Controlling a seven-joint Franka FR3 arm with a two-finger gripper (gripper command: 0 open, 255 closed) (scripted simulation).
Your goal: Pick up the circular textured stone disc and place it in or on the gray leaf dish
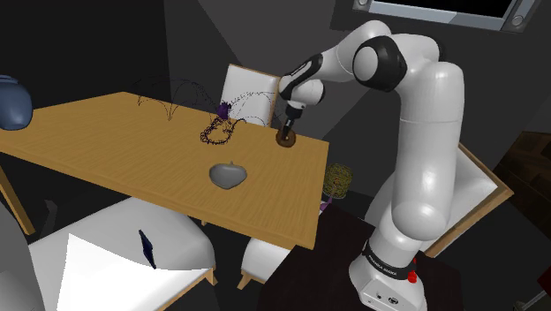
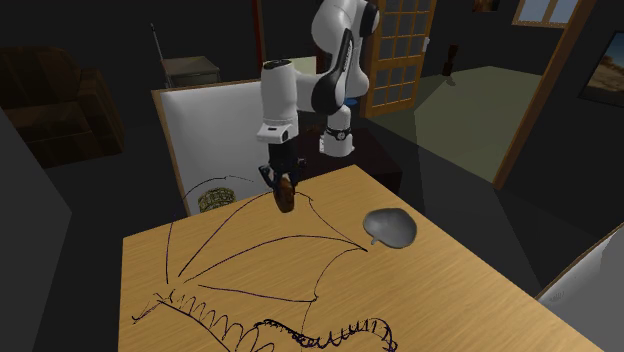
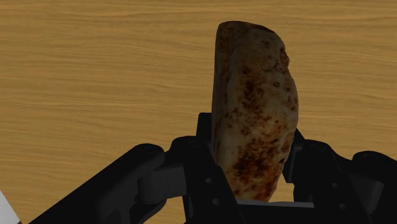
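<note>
**Gripping the stone disc (image 3: pixel 254 102) on edge in your hand (image 3: pixel 251 156)**

Your hand's two black fingers are clamped on the flat faces of the mottled brown disc, which stands on edge between them with wood grain behind it. In the shoulder view you find the pair just right of centre, by the edge of the desk (image 1: pixel 115 146) that runs along the white chair (image 1: pixel 247 88). You cannot tell whether the disc touches the wood. The gray leaf dish (image 1: pixel 228 175) sits on the desk below and left of the disc in that frame, well apart from it. A dark wiry object (image 1: pixel 216 131) lies left of the disc, above the dish. A blue vase (image 1: pixel 13 100) stands at the frame's left edge.
</note>
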